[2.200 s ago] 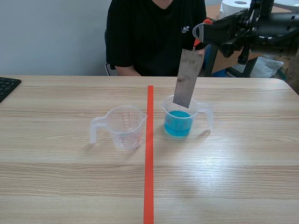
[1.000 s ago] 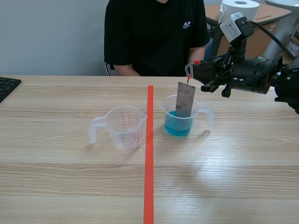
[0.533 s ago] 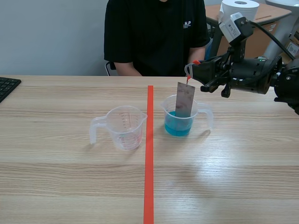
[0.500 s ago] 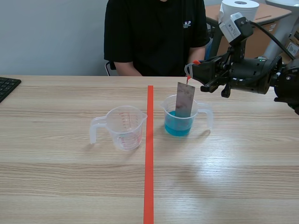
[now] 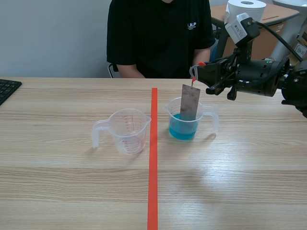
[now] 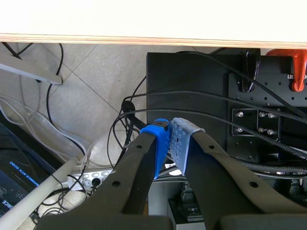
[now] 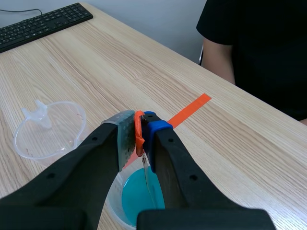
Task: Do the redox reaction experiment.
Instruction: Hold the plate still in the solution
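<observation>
Right gripper (image 5: pixel 197 72) pinches the clip (image 7: pixel 139 134) hanging the metal strip (image 5: pixel 190 101) in the cup (image 5: pixel 207 114), left gripper (image 6: pixel 169 139) closed empty; sideways drift could tip the cup.

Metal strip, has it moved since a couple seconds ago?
Yes. The strip has dropped; its lower end now sits in the cup of blue liquid.

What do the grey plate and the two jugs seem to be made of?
Grey plate, hung from an orange clip: probably metal, dull and blotchy, thin, flat. Empty jug and jug with blue liquid: likely clear plastic; see-through walls, moulded handles.
</observation>
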